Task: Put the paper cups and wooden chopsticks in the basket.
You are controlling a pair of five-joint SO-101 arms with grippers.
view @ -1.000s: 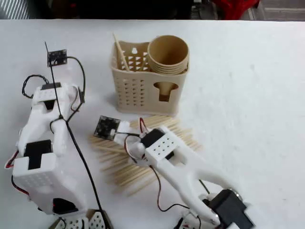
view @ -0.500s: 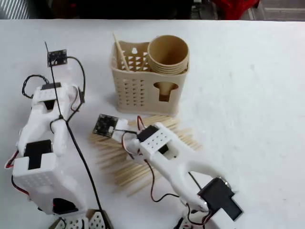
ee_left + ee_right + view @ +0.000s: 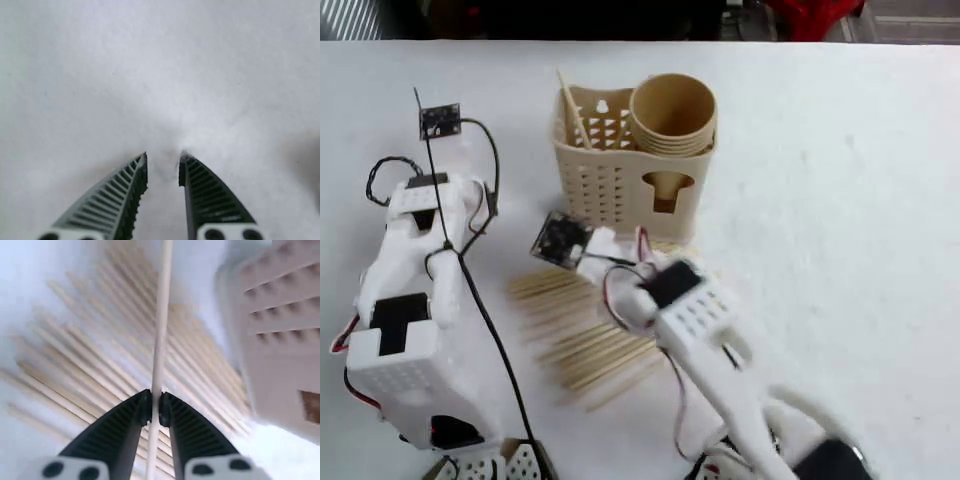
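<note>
Clamped tight in right gripper: single wooden chopstick, held over chopstick pile. Just beyond gripper: basket wall, cut off at edge. From high view: paper cups stacked inside basket, right fingertips hidden under arm. Left gripper slightly parted, empty, above bare table.

Blurred right arm, basket cut off
</note>
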